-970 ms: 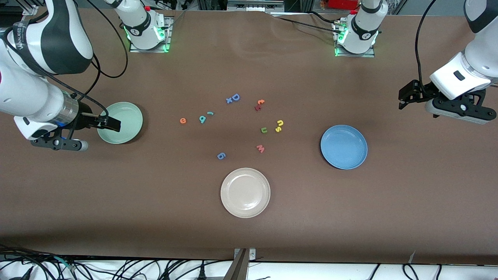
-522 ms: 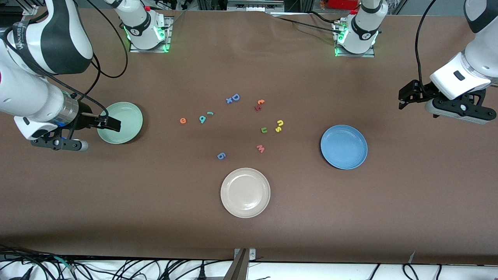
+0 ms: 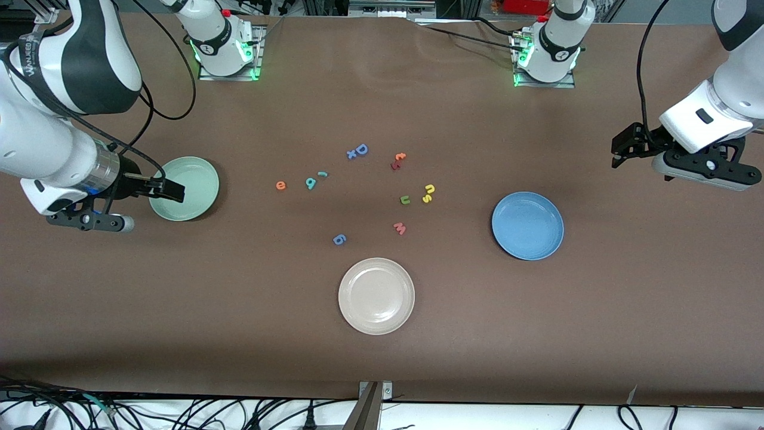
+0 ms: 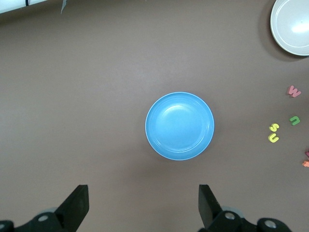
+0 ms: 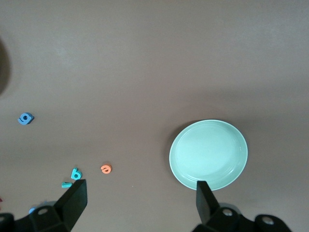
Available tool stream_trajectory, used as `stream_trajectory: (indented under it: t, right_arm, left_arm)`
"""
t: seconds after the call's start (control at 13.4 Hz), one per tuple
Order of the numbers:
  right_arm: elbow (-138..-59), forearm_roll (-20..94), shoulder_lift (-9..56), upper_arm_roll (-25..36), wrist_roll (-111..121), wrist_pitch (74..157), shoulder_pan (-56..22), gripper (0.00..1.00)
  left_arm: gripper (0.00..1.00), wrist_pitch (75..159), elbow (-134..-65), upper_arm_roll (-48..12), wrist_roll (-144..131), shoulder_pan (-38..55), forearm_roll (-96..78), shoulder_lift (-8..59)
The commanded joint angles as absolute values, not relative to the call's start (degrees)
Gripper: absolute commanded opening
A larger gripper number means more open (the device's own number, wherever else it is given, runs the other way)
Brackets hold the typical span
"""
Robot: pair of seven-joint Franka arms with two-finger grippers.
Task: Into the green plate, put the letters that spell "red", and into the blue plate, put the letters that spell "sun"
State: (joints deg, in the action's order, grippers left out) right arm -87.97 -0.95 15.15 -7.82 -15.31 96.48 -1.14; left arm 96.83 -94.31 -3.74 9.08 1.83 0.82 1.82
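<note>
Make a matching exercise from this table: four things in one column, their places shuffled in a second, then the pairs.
Things
1. orange e
2. blue 6
3. green u
4. pink w

Places
A. beside the yellow s
B. between the green plate and the teal d
C. just nearer the camera than the green u
D. close to the white plate, toward the right arm's end

Pairs: 1-B, 2-D, 3-A, 4-C

From my seat, almost nothing has changed over the last second. The right pincer (image 3: 173, 190), open over the round pale mint-green plate (image 3: 197, 179), has crept a hair toward the right arm's end of the desk (image 3: 382, 370); I see no other shift.
</note>
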Motion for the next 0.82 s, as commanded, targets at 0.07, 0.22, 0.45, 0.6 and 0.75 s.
stream_trajectory:
  t: [0.07,0.22,0.45,0.6,0.75]
  right_arm:
    - [-87.6,0.5,14.8,-7.6,-14.3,96.2,-1.0,1.00]
    - [-87.6,0.6,14.8,-7.6,-14.6,96.2,-1.0,1.00]
    - [-87.6,0.6,14.8,-7.7,-14.6,96.2,-1.0,1.00]
    - [-87.6,0.7,14.8,-7.7,-15.0,96.2,-1.1,1.00]
    - [-87.6,1.0,14.8,-7.7,-15.0,96.2,-1.1,1.00]
  left_arm:
    - [1.00,96.1,-94.0,-3.9,8.5,1.9,1.7,1.4]
    - [1.00,96.1,-94.0,-3.9,8.5,1.9,1.7,1.5]
    - [1.00,95.7,-94.0,-4.0,8.9,2.0,1.7,1.3]
    - [1.00,95.4,-94.0,-3.9,9.2,1.7,1.7,1.3]
    - [1.00,95.4,-93.9,-3.9,9.2,1.6,1.7,1.3]
